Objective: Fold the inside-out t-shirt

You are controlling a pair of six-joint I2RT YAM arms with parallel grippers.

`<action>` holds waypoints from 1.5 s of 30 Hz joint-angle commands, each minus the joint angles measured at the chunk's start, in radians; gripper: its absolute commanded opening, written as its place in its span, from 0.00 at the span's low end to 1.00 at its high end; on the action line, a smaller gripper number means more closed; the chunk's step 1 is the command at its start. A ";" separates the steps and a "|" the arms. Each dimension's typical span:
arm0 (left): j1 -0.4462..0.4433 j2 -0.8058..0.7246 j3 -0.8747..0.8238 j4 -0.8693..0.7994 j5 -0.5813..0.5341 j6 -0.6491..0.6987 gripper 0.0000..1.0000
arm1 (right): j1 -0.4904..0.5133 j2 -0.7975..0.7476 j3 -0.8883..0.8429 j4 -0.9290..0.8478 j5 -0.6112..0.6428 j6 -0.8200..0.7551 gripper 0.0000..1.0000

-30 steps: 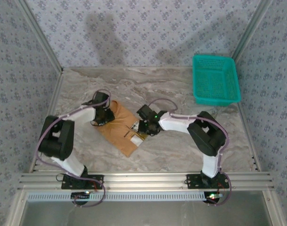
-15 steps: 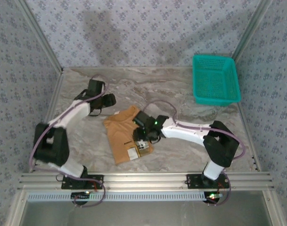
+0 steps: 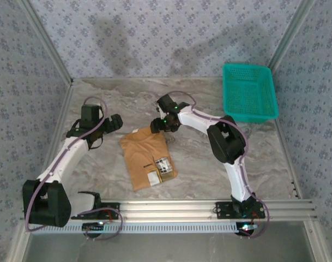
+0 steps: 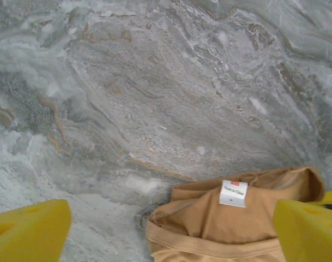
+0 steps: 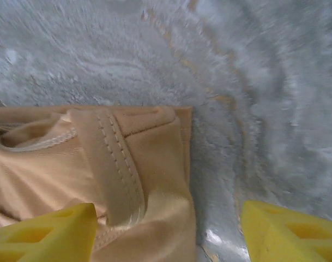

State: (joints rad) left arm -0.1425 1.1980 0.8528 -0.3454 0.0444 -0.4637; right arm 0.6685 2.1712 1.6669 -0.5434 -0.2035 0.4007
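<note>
Left gripper (image 3: 112, 124): jaws spread, nothing held, just left of the inside-out t-shirt (image 3: 146, 158), which is laid partly folded mid table (image 3: 204, 169). Cloth is judged light and limp; stitched hems are best pinched. Right gripper (image 3: 157, 124): jaws spread, nothing held, over the shirt's far right corner.

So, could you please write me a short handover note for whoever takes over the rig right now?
Left gripper: open, empty, over bare table left of the t-shirt.
Right gripper: open, empty, above the t-shirt's far edge.
The t-shirt lies flat mid-table, folded to a compact rectangle, grey tag patch up.
Done: main folds seem in.
Left: perhaps tidy the far edge, then back both arms off.
</note>
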 commanded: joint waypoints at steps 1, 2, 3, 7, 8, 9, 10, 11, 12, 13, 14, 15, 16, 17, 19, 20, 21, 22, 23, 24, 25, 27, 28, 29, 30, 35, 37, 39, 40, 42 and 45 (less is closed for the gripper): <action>0.002 -0.037 -0.028 -0.032 0.083 -0.056 0.84 | 0.022 0.043 0.040 -0.047 -0.043 -0.030 0.71; 0.003 -0.040 -0.038 -0.042 0.088 -0.066 0.80 | 0.028 0.049 0.037 -0.044 -0.046 -0.026 0.71; 0.003 -0.043 -0.048 -0.055 0.088 -0.076 0.76 | 0.033 0.057 0.030 -0.036 -0.049 -0.021 0.70; 0.003 -0.041 -0.091 -0.106 0.079 -0.128 0.68 | 0.043 0.076 -0.016 -0.003 -0.064 0.009 0.61; 0.003 -0.037 -0.102 -0.109 0.085 -0.139 0.66 | 0.043 0.078 -0.032 0.008 -0.066 0.018 0.58; 0.002 -0.033 -0.113 -0.107 0.098 -0.150 0.65 | 0.043 0.079 -0.048 0.013 -0.069 0.029 0.55; 0.002 -0.032 -0.124 -0.106 0.109 -0.164 0.63 | 0.042 0.079 -0.066 0.025 -0.071 0.037 0.48; 0.000 -0.029 -0.136 -0.102 0.116 -0.170 0.62 | 0.043 0.074 -0.083 0.031 -0.072 0.045 0.41; -0.002 -0.029 -0.149 -0.092 0.120 -0.177 0.60 | 0.042 0.065 -0.104 0.037 -0.071 0.055 0.34; -0.003 -0.027 -0.164 -0.078 0.120 -0.185 0.59 | 0.040 0.054 -0.128 0.046 -0.072 0.065 0.26; -0.006 -0.024 -0.176 -0.063 0.124 -0.190 0.58 | 0.037 0.038 -0.152 0.058 -0.070 0.077 0.21; -0.007 -0.017 -0.187 -0.041 0.136 -0.196 0.57 | 0.030 0.020 -0.181 0.074 -0.068 0.090 0.19; -0.011 -0.009 -0.194 -0.021 0.152 -0.201 0.57 | 0.019 0.003 -0.210 0.097 -0.070 0.100 0.17; -0.015 0.005 -0.197 0.000 0.165 -0.205 0.57 | 0.013 -0.010 -0.232 0.115 -0.077 0.108 0.15; -0.035 0.039 -0.201 0.048 0.188 -0.212 0.57 | 0.003 -0.025 -0.252 0.125 -0.084 0.109 0.15; -0.045 0.057 -0.199 0.066 0.192 -0.215 0.57 | 0.003 -0.026 -0.252 0.122 -0.083 0.105 0.15; -0.055 0.079 -0.198 0.089 0.195 -0.220 0.57 | 0.002 -0.026 -0.247 0.114 -0.082 0.101 0.15; -0.065 0.101 -0.196 0.114 0.200 -0.224 0.57 | 0.002 -0.025 -0.245 0.111 -0.080 0.098 0.15; -0.072 0.123 -0.195 0.135 0.210 -0.230 0.57 | 0.002 -0.027 -0.242 0.109 -0.080 0.097 0.15; -0.078 0.150 -0.192 0.160 0.221 -0.237 0.56 | 0.002 -0.027 -0.240 0.108 -0.081 0.097 0.15; -0.083 0.175 -0.188 0.181 0.227 -0.244 0.56 | 0.000 -0.027 -0.237 0.108 -0.082 0.098 0.15; -0.095 0.228 -0.174 0.208 0.225 -0.250 0.55 | 0.002 -0.028 -0.234 0.106 -0.084 0.099 0.15; -0.101 0.256 -0.163 0.218 0.221 -0.251 0.55 | 0.002 -0.030 -0.234 0.106 -0.086 0.099 0.15; -0.105 0.285 -0.154 0.225 0.215 -0.253 0.54 | 0.002 -0.032 -0.232 0.105 -0.086 0.099 0.15; -0.110 0.317 -0.141 0.232 0.213 -0.256 0.54 | 0.002 -0.036 -0.231 0.104 -0.086 0.097 0.15; -0.154 0.442 -0.087 0.267 0.198 -0.286 0.49 | -0.001 -0.045 -0.225 0.091 -0.079 0.088 0.16; -0.179 0.469 -0.081 0.290 0.185 -0.311 0.43 | -0.006 -0.036 -0.220 0.088 -0.079 0.087 0.16; -0.200 0.486 -0.085 0.312 0.166 -0.331 0.36 | -0.010 -0.024 -0.219 0.094 -0.084 0.088 0.15; -0.208 0.494 -0.088 0.326 0.164 -0.346 0.34 | -0.011 -0.018 -0.216 0.097 -0.085 0.089 0.15; -0.223 0.508 -0.093 0.358 0.168 -0.371 0.28 | -0.012 -0.011 -0.213 0.104 -0.089 0.092 0.15; -0.251 0.527 -0.085 0.389 0.166 -0.398 0.24 | -0.009 -0.007 -0.211 0.109 -0.091 0.093 0.15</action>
State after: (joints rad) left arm -0.3164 1.5871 0.7658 -0.2844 0.0792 -0.8146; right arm 0.6483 2.1227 1.4677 -0.3321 -0.2447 0.4828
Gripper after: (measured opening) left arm 0.247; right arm 0.153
